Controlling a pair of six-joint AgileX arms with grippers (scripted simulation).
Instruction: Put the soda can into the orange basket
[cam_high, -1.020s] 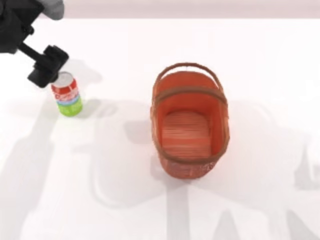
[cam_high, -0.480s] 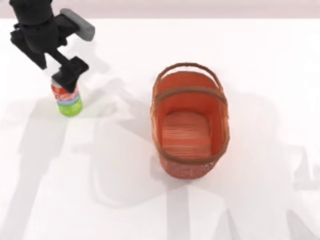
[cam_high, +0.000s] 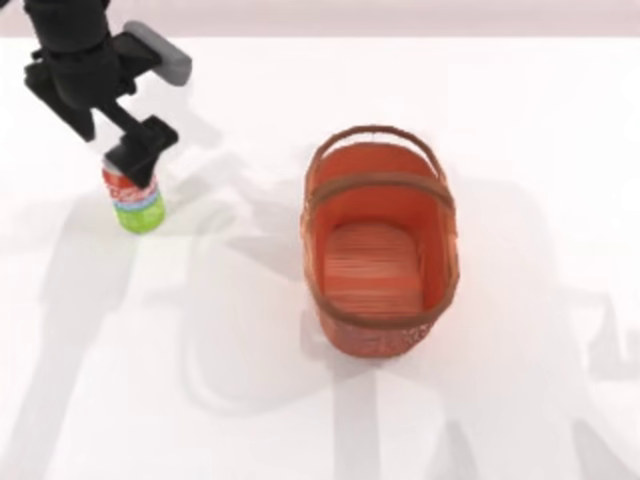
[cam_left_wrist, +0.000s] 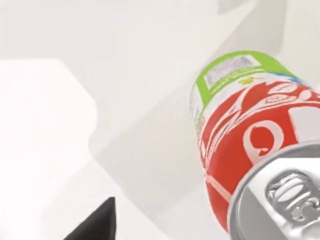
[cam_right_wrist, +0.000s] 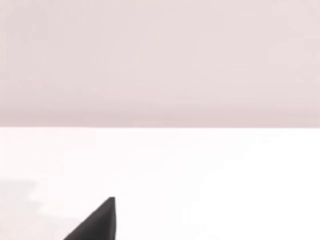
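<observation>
Nothing was done yet — the can (cam_high: 136, 200) stood at far left, well apart from the basket (cam_high: 380, 185), the left gripper (cam_high: 140, 152) over its top, grip impossible to tell.

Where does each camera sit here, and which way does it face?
Top view: above the table, looking down on the soda can and the orange basket; the left arm and left gripper show over the can.
Left wrist view: looks down along the can; a dark gripper tip shows.
Right wrist view: faces bare table; a dark gripper tip shows.
Top and left wrist views share the can.
</observation>
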